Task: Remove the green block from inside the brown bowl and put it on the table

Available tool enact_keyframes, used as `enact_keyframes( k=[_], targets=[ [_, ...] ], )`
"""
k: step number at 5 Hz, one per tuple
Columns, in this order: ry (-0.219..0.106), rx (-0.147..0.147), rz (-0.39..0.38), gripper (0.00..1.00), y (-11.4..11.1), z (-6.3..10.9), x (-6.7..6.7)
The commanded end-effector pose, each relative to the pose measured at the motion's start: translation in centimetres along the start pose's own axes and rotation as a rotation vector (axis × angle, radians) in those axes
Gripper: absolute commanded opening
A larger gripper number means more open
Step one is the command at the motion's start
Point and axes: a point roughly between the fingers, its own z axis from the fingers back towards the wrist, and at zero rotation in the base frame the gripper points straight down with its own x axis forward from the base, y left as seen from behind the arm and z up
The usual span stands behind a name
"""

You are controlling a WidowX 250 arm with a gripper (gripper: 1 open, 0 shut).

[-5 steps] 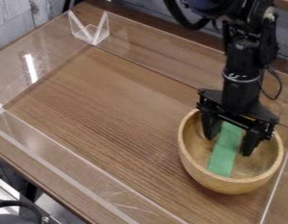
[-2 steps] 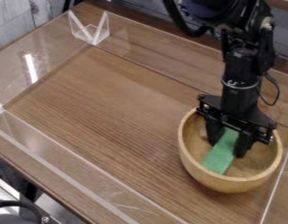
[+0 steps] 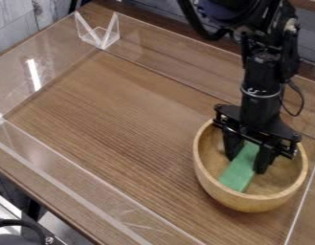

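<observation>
The brown bowl [image 3: 203,165] sits on the table [image 3: 122,110] at the right, near the front edge. Inside it lies the green block [image 3: 241,172], slanting from the bowl's middle toward its front left. My gripper [image 3: 255,150] points straight down into the bowl. Its two black fingers [image 3: 236,144] press against the block's upper end from both sides, shut on it. That upper end is partly hidden by the fingers. The block's lower end still rests on the bowl's floor.
Low clear acrylic walls [image 3: 32,77] border the tabletop. A small clear angled stand [image 3: 96,31] is at the back left. The black arm [image 3: 264,57] rises from the bowl toward the top right. Bare wood lies left of the bowl.
The fingers have drawn in and now clamp the green block's upper end. The arm has stayed in place over the bowl.
</observation>
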Motion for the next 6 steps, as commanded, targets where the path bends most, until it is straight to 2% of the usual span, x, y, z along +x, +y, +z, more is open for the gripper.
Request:
enact_keyframes(
  k=[1,6],
  targets=[
    [-0.058,-0.012,0.006,0.0,0.0,2.0,0.7],
    [-0.038,-0.013,0.02,0.0,0.3,3.7,0.5]
  ],
)
